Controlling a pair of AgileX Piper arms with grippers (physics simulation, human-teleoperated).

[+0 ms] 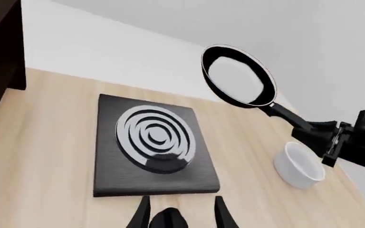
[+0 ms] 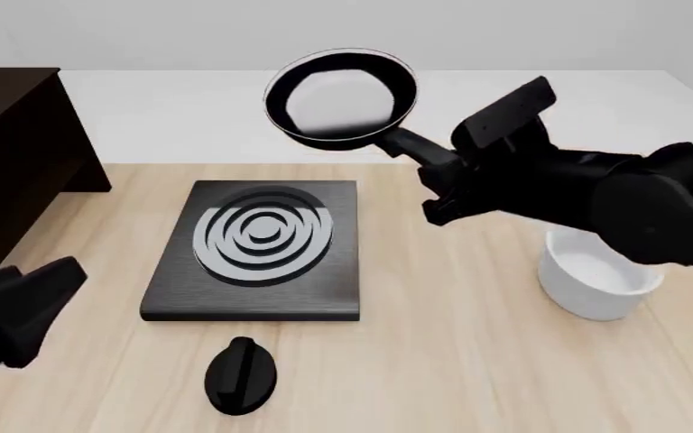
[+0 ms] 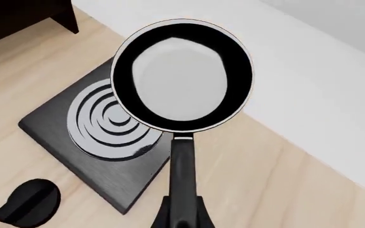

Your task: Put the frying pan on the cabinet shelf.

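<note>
My right gripper (image 2: 440, 177) is shut on the long black handle of the frying pan (image 2: 337, 97) and holds it tilted in the air above the far edge of the stove plate. The pan also shows in the right wrist view (image 3: 181, 76), with the gripper (image 3: 182, 214) on the handle's end, and in the left wrist view (image 1: 238, 76). The dark brown cabinet (image 2: 10, 153) stands at the far left; only its top and side show. My left gripper (image 1: 182, 200) is open and empty, low near the front left (image 2: 43, 290).
A square black stove plate with grey rings (image 2: 256, 248) lies mid-table. A black knob (image 2: 241, 374) lies in front of it. A white bowl (image 2: 594, 275) stands to the right, under my right arm. A white wall runs behind the table.
</note>
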